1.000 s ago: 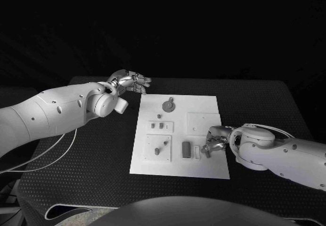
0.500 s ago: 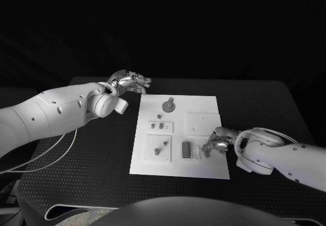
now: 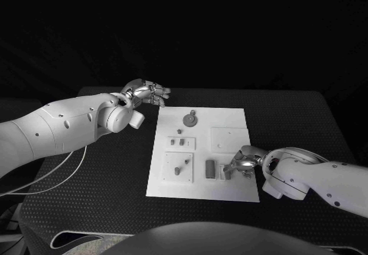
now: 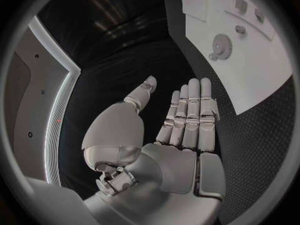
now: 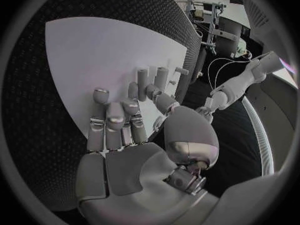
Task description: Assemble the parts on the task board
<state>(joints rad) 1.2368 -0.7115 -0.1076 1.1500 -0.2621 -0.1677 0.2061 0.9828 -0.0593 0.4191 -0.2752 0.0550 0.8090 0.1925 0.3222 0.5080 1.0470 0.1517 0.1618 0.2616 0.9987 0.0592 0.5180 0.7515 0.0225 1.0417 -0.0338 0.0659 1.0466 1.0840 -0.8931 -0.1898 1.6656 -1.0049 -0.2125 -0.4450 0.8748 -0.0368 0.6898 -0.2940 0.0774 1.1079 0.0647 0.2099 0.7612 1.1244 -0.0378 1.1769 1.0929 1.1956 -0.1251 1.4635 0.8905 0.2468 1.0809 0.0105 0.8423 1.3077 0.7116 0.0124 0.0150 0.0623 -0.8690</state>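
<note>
Parts for the assembly sit on your task board (image 3: 230,119), the white plate in the middle of the black table (image 3: 307,122). At the far end you have a round disc part (image 3: 189,119). Near the middle lies a small raised plate with two pegs (image 3: 182,142), and at the near left a larger plate with a slanted peg (image 3: 178,167). Just right of that stands a dark upright block (image 3: 210,168) beside a pale slot piece (image 3: 222,171).

Your right hand (image 3: 244,162) is at the board's near right, its fingers curled down at the slot piece; you cannot tell whether they pinch anything. Your left hand (image 3: 145,93) hovers off the board's far left corner, fingers held straight and close together, thumb apart, holding nothing.
</note>
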